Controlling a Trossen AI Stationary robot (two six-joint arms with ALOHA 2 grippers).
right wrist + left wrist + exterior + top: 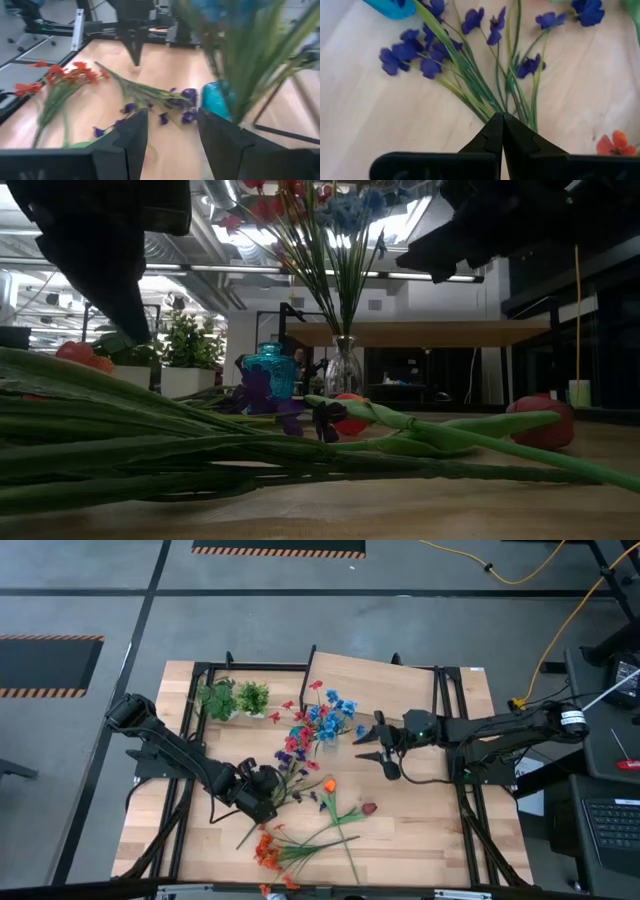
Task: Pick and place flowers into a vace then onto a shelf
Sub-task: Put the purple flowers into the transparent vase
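A clear glass vase [343, 370] holds red and blue flowers [322, 725] at mid-table, in front of the raised light-wood shelf [370, 675]. A turquoise vase [270, 370] stands beside it. A purple flower spray [290, 775] lies flat on the table, as do an orange spray [270, 850] and an orange tulip [328, 786]. My left gripper [262, 785] is shut, over the spot where the purple spray's stems [492, 107] join. My right gripper [378, 748] is open, level, just right of the bouquet, touching nothing. My left gripper points down with its shut fingertips [495, 125] over the joined stems of the purple spray. The fingers hide that spot, so I cannot tell whether they touch the stems. The blooms [420, 55] lie spread on the table.
Two leafy green plants [235, 698] stand at the table's far left. A red bud [368, 808] lies right of the tulip. Long green stems [200, 450] cross the near part of the table. Bare wood shows at the near right [430, 830].
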